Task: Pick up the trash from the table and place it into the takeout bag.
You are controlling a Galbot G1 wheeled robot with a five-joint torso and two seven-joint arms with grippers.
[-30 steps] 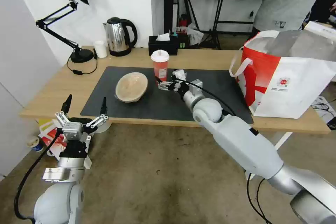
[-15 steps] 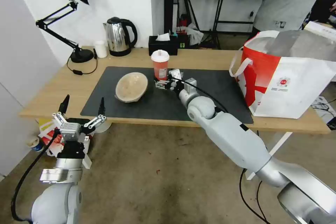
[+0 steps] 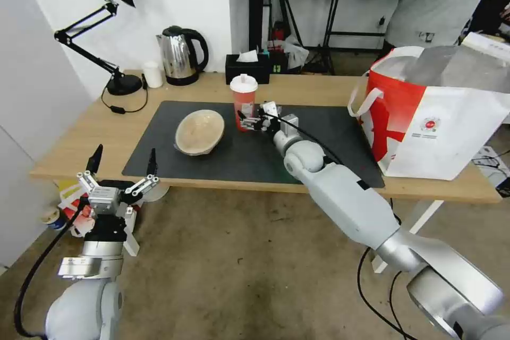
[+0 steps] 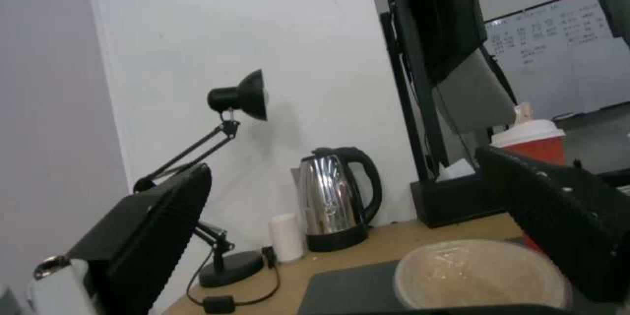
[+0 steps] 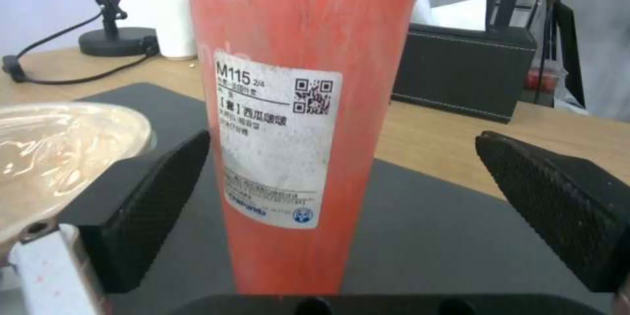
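A tall red drink cup (image 3: 243, 103) with a white lid stands upright on the dark mat (image 3: 319, 154) of the light-wood table (image 3: 319, 90). My right gripper (image 3: 248, 120) is open and straddles the cup's lower part. In the right wrist view the cup (image 5: 295, 108) stands between the fingers, close to one pad (image 5: 157, 192) and well apart from the other. A shallow beige bowl (image 3: 199, 131) lies to the cup's left. The white-and-red takeout bag (image 3: 441, 117) stands open at the table's right end. My left gripper (image 3: 125, 158) is held open in front of the table's front left edge.
Along the back edge stand a black desk lamp (image 3: 119, 82), a small white cup (image 3: 152, 74), a steel kettle (image 3: 180, 56) and a black tissue box (image 3: 247, 68). A smaller red-and-white bag (image 3: 79, 210) sits on the floor under the table's left end.
My right gripper has moved forward and left on the mat until its open fingers stand either side of the cup. The left gripper has barely moved.
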